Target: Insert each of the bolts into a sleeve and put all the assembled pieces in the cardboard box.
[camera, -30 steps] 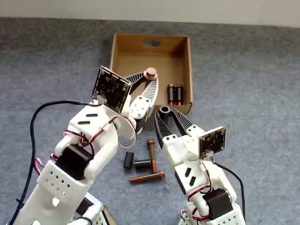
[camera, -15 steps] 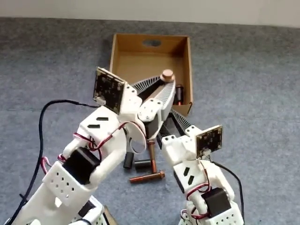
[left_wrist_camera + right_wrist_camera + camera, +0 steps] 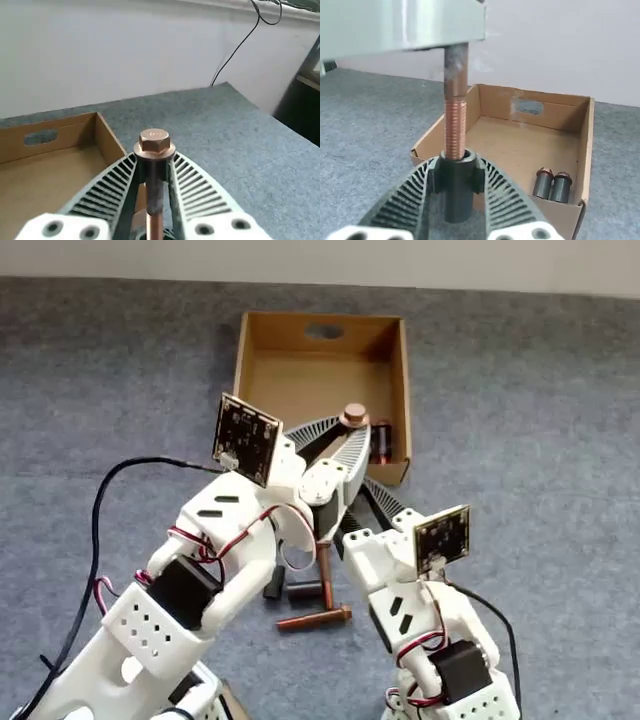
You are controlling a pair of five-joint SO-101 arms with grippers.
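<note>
Plainly, much is covered in the high view: the left arm (image 3: 220,550) crosses the middle of the frame and lies over the right arm's (image 3: 420,580) jaws, so the sleeve they hold is hidden there. The left jaws are closed narrowly on the shank of one copper bolt (image 3: 156,145), which stands upright with its hexagonal head above the tips. From the right wrist, the right jaws are clamped around a black sleeve (image 3: 456,190), and the bolt's threaded end stands at the sleeve's mouth, seemingly just inside it, though how deep cannot be told. The pair is held just in front of the cardboard box (image 3: 243,360), which sits in the upper middle of the frame. Two assembled pieces (image 3: 378,440) lie side by side in the box's lower right corner. On the desk at lower centre lie two loose bolts, one lying crosswise (image 3: 313,617) and one pointing up the frame (image 3: 323,562), partly screened by the arms. Beside them lie two loose sleeves, one in the open (image 3: 305,591) and one half under the left arm (image 3: 270,585). The desk (image 3: 540,390) is covered in grey carpet, and a pale wall stands behind, with a black cable (image 3: 240,45) running down it.
</note>
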